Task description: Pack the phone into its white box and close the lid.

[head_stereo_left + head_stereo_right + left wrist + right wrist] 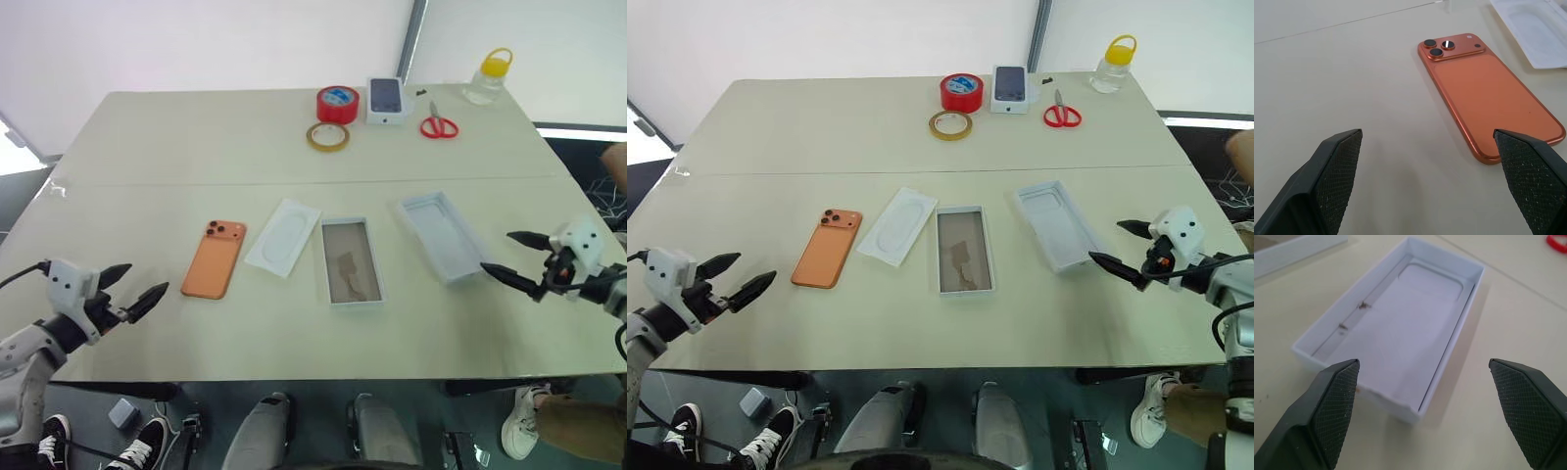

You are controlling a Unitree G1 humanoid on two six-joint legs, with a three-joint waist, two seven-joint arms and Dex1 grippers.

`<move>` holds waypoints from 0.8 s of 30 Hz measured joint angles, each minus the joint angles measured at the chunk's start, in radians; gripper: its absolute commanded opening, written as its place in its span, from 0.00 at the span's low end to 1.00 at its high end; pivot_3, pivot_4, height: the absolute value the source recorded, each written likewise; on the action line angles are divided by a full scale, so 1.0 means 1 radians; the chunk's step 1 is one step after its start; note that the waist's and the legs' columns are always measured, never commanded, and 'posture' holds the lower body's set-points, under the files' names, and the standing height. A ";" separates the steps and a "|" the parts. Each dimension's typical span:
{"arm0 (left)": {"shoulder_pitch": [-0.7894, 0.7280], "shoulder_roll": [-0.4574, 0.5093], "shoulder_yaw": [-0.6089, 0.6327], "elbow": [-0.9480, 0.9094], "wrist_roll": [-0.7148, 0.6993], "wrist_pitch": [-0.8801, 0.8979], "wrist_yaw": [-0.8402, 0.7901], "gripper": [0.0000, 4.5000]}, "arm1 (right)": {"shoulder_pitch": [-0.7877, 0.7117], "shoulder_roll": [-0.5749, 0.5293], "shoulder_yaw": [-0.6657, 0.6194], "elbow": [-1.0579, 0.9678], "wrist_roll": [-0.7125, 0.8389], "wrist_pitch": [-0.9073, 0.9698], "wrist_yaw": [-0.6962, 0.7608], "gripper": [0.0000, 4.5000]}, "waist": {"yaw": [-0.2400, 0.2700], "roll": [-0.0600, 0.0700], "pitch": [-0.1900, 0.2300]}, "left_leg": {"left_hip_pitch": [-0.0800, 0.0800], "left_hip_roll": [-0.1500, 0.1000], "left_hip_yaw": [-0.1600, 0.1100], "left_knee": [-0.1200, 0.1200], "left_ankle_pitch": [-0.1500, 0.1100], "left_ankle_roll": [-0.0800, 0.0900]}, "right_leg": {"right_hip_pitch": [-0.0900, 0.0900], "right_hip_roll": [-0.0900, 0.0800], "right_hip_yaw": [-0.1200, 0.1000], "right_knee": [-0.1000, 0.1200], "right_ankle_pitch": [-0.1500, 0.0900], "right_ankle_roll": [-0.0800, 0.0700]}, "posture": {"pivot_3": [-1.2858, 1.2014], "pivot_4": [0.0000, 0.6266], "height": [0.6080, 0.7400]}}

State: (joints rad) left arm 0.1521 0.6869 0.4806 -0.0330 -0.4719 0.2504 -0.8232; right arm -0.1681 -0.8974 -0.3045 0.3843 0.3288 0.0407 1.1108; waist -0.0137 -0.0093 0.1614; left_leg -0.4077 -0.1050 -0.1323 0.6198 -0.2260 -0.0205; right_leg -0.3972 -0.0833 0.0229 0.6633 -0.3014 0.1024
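Note:
The orange phone (215, 258) lies flat, camera side up, left of centre on the table; it also fills much of the left wrist view (1488, 95). My left gripper (131, 288) hovers open a short way to its left, empty. The white box (350, 260), with its brownish floor, lies open in the middle. To its right the lid (440, 235) rests inside up, seen close in the right wrist view (1400, 318). My right gripper (521, 258) stands open just right of the lid, holding nothing.
A flat white insert (283, 237) lies between phone and box. At the far edge are red tape (337, 104), a tan tape ring (327, 136), a small phone carton (387, 100), red scissors (438, 124) and a yellow-capped bottle (489, 76).

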 measured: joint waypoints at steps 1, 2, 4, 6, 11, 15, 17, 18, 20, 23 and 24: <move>0.000 0.000 0.003 0.000 0.000 0.000 0.000 1.00 | 0.003 0.000 0.000 -0.003 0.001 0.005 0.001 0.98 | -0.001 0.000 0.000 | 0.000 0.000 0.000 0.000 0.000 0.000 | 0.000 0.000 0.000 0.000 0.000 0.000 | 0.52 0.24 1.00; -0.001 0.000 0.005 0.000 0.000 0.000 0.001 1.00 | 0.012 0.000 -0.002 -0.021 0.008 0.020 0.003 0.98 | -0.002 0.001 0.000 | 0.000 0.000 0.000 0.000 0.000 0.000 | 0.000 0.000 0.000 0.000 0.000 0.000 | 0.52 0.24 1.00; -0.002 -0.001 0.006 -0.001 0.000 0.000 0.001 1.00 | 0.018 0.000 -0.003 -0.049 0.018 0.037 0.006 0.98 | -0.002 0.001 0.000 | 0.000 0.000 0.000 0.000 0.000 0.000 | 0.000 0.000 0.000 0.000 0.000 0.000 | 0.52 0.24 1.00; -0.004 -0.003 0.006 -0.002 0.000 0.000 0.004 1.00 | 0.020 -0.001 -0.003 -0.071 0.026 0.044 0.007 0.98 | 0.000 0.001 0.000 | 0.000 0.000 0.000 0.000 0.000 0.000 | 0.000 0.000 0.000 0.000 0.000 0.000 | 0.52 0.24 1.00; -0.010 -0.002 0.005 -0.008 0.000 0.006 0.012 1.00 | 0.020 -0.001 -0.003 -0.087 0.027 0.055 0.004 0.98 | 0.002 0.001 0.000 | 0.000 0.000 0.000 0.000 0.000 0.000 | 0.000 0.000 0.000 0.000 0.000 0.000 | 0.52 0.24 1.00; -0.024 -0.002 0.004 -0.008 0.002 0.007 0.018 1.00 | 0.019 -0.001 -0.002 -0.104 0.027 0.063 -0.001 0.98 | 0.001 0.001 0.000 | 0.000 0.000 0.000 0.000 0.000 0.000 | 0.000 0.000 0.000 0.000 0.000 0.000 | 0.52 0.24 1.00; -0.033 -0.002 0.004 -0.008 0.002 0.008 0.018 1.00 | 0.016 -0.001 -0.002 -0.107 0.027 0.063 -0.003 0.98 | 0.001 0.001 0.000 | 0.000 0.000 0.000 0.000 0.000 0.000 | 0.000 0.000 0.000 0.000 0.000 0.000 | 0.52 0.24 1.00; -0.037 -0.002 0.004 -0.008 0.002 0.008 0.018 1.00 | 0.015 -0.001 -0.002 -0.107 0.027 0.063 -0.004 0.98 | 0.001 0.001 0.000 | 0.000 0.000 0.000 0.000 0.000 0.000 | 0.000 0.000 0.000 0.000 0.000 0.000 | 0.52 0.24 1.00; -0.040 -0.002 0.004 -0.008 0.002 0.008 0.018 1.00 | 0.014 -0.001 -0.001 -0.107 0.027 0.063 -0.005 0.98 | 0.001 0.001 0.000 | 0.000 0.000 0.000 0.000 0.000 0.000 | 0.000 0.000 0.000 0.000 0.000 0.000 | 0.52 0.24 1.00; -0.044 -0.002 0.003 -0.008 0.001 0.008 0.018 1.00 | 0.013 -0.001 0.000 -0.107 0.027 0.063 -0.005 0.98 | 0.001 0.001 0.000 | 0.000 0.000 0.000 0.000 0.000 0.000 | 0.000 0.000 0.000 0.000 0.000 0.000 | 0.52 0.24 1.00; -0.045 -0.002 0.003 -0.009 0.001 0.010 0.018 1.00 | 0.013 -0.001 0.000 -0.107 0.027 0.063 -0.005 0.98 | 0.001 0.001 0.000 | 0.000 0.000 0.000 0.000 0.000 0.000 | 0.000 0.000 0.000 0.000 0.000 0.000 | 0.52 0.24 1.00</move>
State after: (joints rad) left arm 0.1068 0.6851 0.4836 -0.0423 -0.4710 0.2605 -0.8051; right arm -0.1550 -0.8980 -0.3046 0.2770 0.3554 0.1037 1.1061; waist -0.0125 -0.0083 0.1611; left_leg -0.4076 -0.1049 -0.1322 0.6198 -0.2261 -0.0203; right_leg -0.3971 -0.0833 0.0230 0.6632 -0.3014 0.1024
